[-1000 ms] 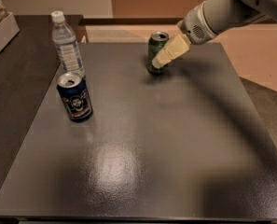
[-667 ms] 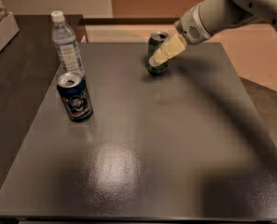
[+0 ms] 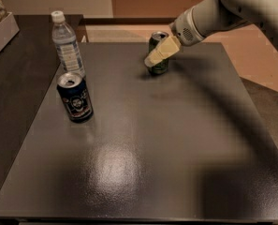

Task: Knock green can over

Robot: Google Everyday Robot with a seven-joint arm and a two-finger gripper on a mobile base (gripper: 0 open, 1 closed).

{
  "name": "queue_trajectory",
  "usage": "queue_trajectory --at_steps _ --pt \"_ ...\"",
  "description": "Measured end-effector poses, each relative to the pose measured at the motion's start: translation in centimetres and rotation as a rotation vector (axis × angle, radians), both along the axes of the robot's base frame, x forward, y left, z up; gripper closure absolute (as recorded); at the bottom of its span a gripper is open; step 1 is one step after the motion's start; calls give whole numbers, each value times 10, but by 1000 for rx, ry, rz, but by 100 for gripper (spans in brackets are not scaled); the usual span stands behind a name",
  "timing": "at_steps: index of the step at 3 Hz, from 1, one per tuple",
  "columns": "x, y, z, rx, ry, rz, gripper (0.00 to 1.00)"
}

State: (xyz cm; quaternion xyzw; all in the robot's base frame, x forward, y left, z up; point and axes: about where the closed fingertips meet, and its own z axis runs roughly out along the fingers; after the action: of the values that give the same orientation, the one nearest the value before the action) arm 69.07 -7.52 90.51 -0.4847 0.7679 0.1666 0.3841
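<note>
The can (image 3: 157,40) stands upright just behind the tool (image 3: 155,58), possibly touching it. Whether the tool is wide or narrow, I cannot tell.

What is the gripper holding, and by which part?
Nothing: the gripper overlaps the side of the upright green can, but a grasp is not visible.
</note>
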Motion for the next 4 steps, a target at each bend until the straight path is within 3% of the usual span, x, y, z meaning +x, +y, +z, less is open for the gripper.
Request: queue_trajectory --at_steps 1,3,4 --pt "2 2 -7 5 6 0 18" --pt "0 0 -8 16 20 13 64" --pt "-7 -9 2 -16 29 23 88"
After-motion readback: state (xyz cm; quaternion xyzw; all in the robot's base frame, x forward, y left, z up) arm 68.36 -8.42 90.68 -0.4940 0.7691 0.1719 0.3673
